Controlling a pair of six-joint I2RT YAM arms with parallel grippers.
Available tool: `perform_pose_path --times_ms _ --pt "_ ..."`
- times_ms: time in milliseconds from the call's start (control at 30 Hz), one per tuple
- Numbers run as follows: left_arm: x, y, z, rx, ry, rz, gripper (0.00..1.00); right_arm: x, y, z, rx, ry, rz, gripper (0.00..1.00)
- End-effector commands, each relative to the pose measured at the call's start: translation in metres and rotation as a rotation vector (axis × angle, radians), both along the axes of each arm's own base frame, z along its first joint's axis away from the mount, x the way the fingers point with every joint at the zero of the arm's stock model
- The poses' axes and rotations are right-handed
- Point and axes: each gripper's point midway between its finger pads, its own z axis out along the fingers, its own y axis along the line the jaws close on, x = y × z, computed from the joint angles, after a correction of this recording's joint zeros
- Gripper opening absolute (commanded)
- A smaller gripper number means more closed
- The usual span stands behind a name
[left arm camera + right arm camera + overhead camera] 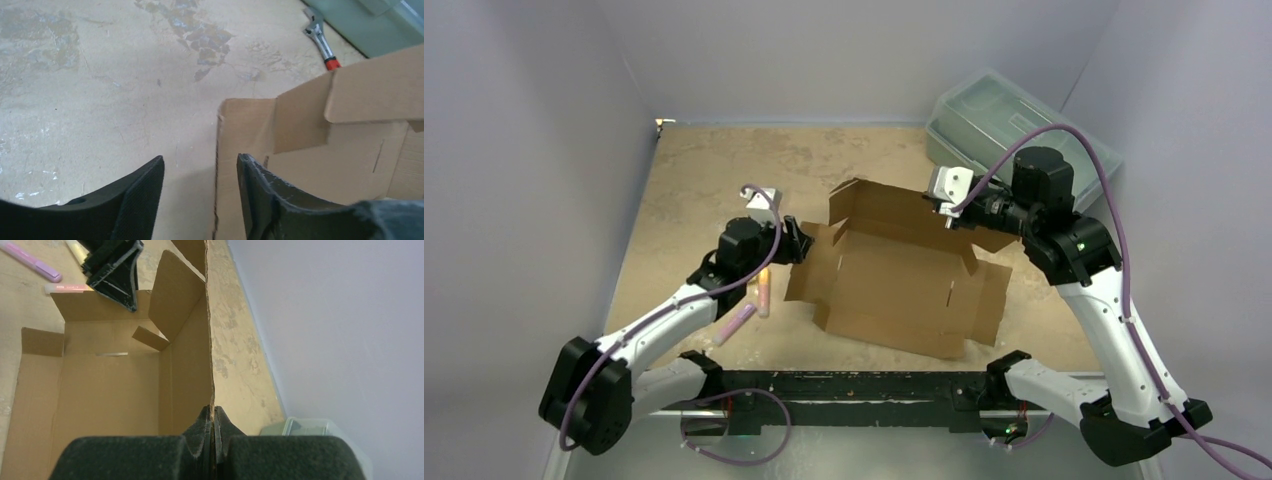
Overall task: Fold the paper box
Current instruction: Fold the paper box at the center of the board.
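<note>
I held the brown corrugated cardboard box (pixel 894 285) by one wall in the right claw (pixel 213 411); left claw (pixel 200 160) (part-open, empty) faced its flap edge.

surface (pixel 704 180): we see a tan, mottled top with greyer worn patches.
paper box (pixel 894 300): we find it near the middle, its base tilted up off the surface and some flaps raised.
markers: we count three, a lilac marker (pixel 736 324), a peach marker (pixel 764 292) and a yellow marker, left of the paper box.
toolbox (pixel 984 115): we see it in the far right corner.
wrench (pixel 320 42): red-handled, near the toolbox.
</note>
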Motion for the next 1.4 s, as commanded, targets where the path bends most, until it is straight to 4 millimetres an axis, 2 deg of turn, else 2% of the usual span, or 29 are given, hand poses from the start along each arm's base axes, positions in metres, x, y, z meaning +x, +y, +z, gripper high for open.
perform_pose_path --times_ms 0,67,133,233,367,500,600,633,733,867,933,967,1033,1133,1267,1367 --pt "0.014 -0.014 0.001 -0.048 0.068 -0.064 0.47 0.002 0.002 0.019 0.024 -0.063 0.008 0.0" --pt "0.019 -0.021 -0.001 -0.061 0.085 -0.101 0.28 0.004 0.001 0.019 0.022 -0.065 -0.004 0.0" --pt "0.021 -0.026 -0.001 -0.07 0.082 -0.135 0.0 0.011 -0.001 0.021 0.023 -0.073 -0.03 0.0" --pt "0.03 -0.029 0.019 -0.079 -0.009 -0.147 0.0 0.029 -0.007 0.031 0.048 -0.095 -0.122 0.0" --pt "0.047 -0.024 0.074 -0.086 -0.254 -0.104 0.0 0.05 -0.009 0.067 0.084 -0.156 -0.188 0.0" --pt "0.064 -0.034 0.125 -0.063 -0.468 -0.065 0.0 0.059 -0.005 0.105 0.06 -0.259 -0.16 0.0" --pt "0.079 -0.042 0.144 -0.05 -0.558 -0.026 0.0 0.07 -0.006 0.128 0.045 -0.358 -0.17 0.0" --pt "0.084 -0.042 0.146 -0.041 -0.582 -0.009 0.0 0.075 -0.005 0.13 0.027 -0.377 -0.171 0.0" --pt "0.09 -0.042 0.141 -0.022 -0.638 0.01 0.0 0.083 -0.003 0.12 -0.024 -0.387 -0.155 0.0" --pt "0.081 -0.035 0.107 0.014 -0.661 0.004 0.0 0.082 0.002 0.072 -0.055 -0.317 -0.123 0.0" --pt "0.072 -0.03 0.091 0.022 -0.682 0.0 0.0 0.076 0.006 0.046 -0.062 -0.268 -0.097 0.0" --pt "0.067 -0.027 0.077 0.036 -0.676 -0.006 0.0 0.071 0.008 0.039 -0.053 -0.247 -0.081 0.0" --pt "0.06 -0.023 0.062 0.053 -0.675 -0.013 0.0 0.058 0.014 0.028 -0.036 -0.202 -0.034 0.0" --pt "0.052 -0.018 0.049 0.068 -0.662 -0.018 0.0 0.035 0.022 0.02 -0.006 -0.144 0.033 0.0" --pt "0.04 -0.013 0.043 0.054 -0.662 -0.021 0.0 0.011 0.033 0.012 0.027 -0.076 0.122 0.0" --pt "0.034 -0.012 0.039 0.053 -0.657 -0.031 0.0 0.013 0.033 0.008 0.035 -0.073 0.096 0.0"
